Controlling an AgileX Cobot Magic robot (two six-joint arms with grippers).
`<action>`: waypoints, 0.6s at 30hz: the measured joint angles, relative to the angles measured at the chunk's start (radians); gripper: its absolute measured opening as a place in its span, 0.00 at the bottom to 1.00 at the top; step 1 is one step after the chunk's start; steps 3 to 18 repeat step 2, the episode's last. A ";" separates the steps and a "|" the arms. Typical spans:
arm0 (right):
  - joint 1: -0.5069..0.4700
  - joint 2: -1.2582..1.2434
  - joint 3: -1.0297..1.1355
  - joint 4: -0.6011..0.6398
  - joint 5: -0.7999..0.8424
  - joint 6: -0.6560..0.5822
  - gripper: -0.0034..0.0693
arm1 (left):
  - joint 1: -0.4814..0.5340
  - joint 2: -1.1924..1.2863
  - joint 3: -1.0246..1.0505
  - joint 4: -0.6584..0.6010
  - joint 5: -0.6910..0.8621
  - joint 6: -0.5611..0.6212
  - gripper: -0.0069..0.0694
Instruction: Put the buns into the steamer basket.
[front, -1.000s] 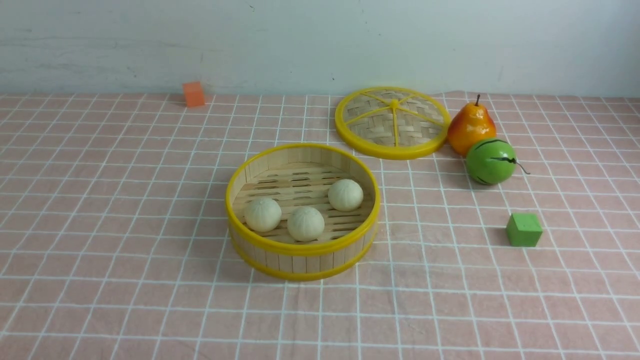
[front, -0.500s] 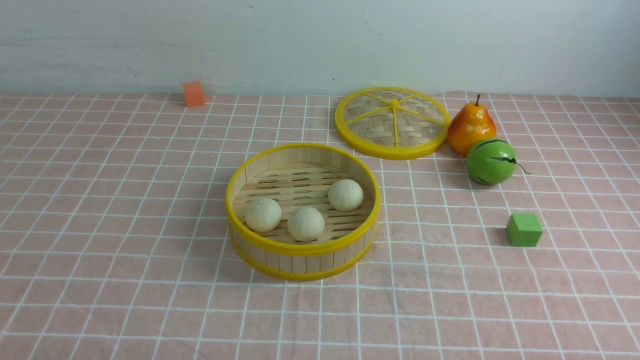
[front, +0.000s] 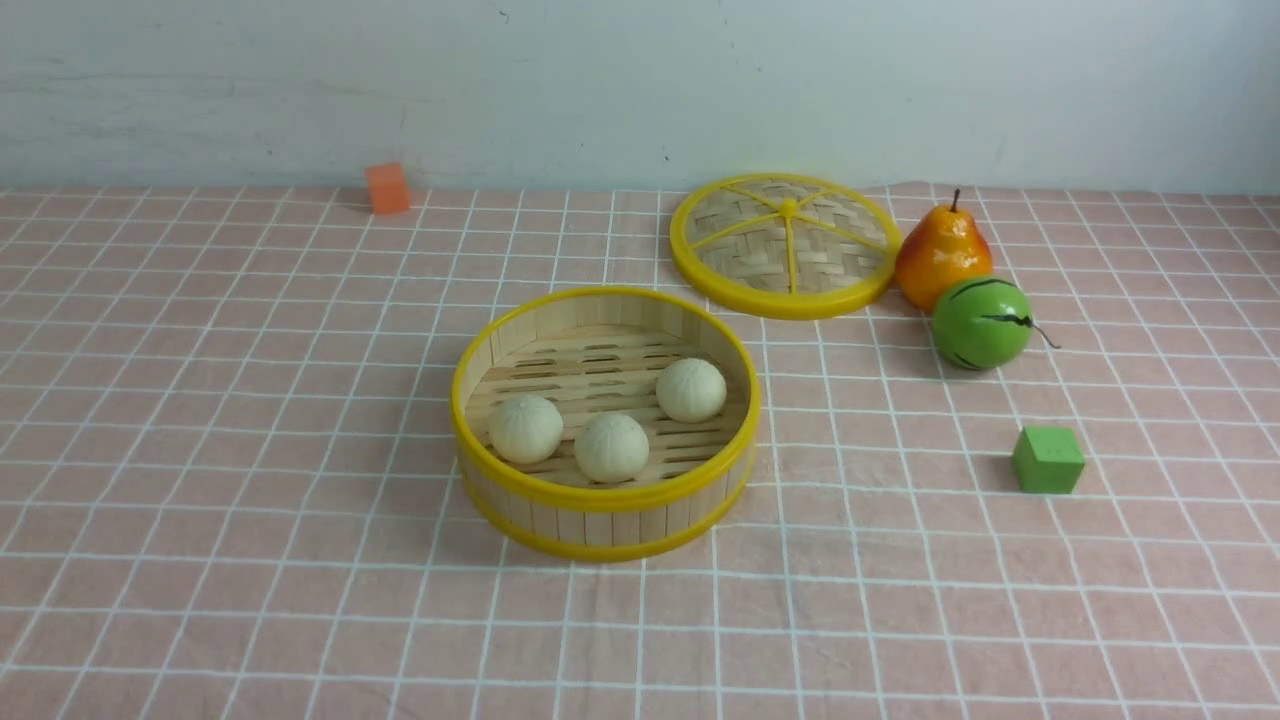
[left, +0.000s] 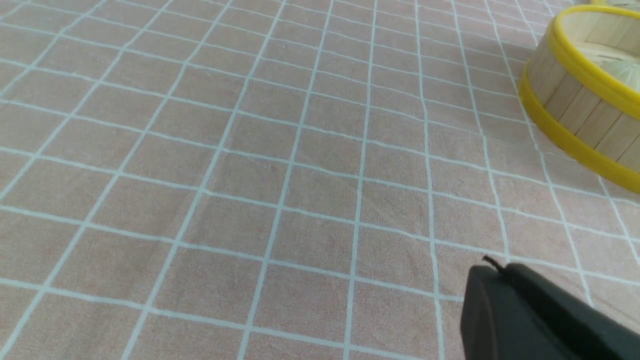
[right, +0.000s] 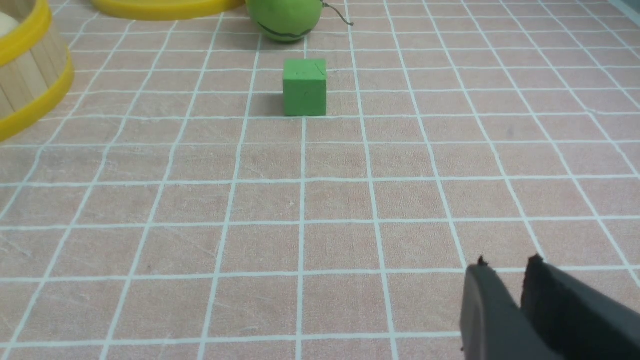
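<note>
The three buns (front: 608, 420) sit on the slatted floor of the steamer basket (front: 604, 498), two side by side toward the near wall and touching or nearly so, the third apart toward the right. The basket stands upright near the middle of the surface (front: 250, 420), which is covered by a pink checked cloth. Behind it and to the right lies the woven lid (front: 785, 245), flat on the cloth. Just beside the lid stands a pear (front: 941, 255), with a green striped melon ball (front: 981, 322) against it, and a green cube (front: 1047, 460) well in front of those. An orange cube (front: 387, 188) sits far back on the left.

Neither arm shows in the front view. The left gripper (left: 492, 272) hovers over bare cloth, jaws pressed together and holding nothing. The right gripper (right: 505, 270) shows a narrow gap between its jaws, seemingly empty, though only the tips are in frame.
</note>
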 joint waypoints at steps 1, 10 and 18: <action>0.000 0.000 0.000 0.000 0.000 0.000 0.21 | 0.000 0.000 0.000 0.000 0.000 0.000 0.09; 0.000 0.000 0.000 0.000 0.000 0.000 0.21 | 0.000 0.000 0.000 0.000 0.000 0.000 0.09; 0.000 0.000 0.000 0.000 0.000 0.000 0.21 | 0.000 0.000 0.000 0.000 0.000 0.000 0.09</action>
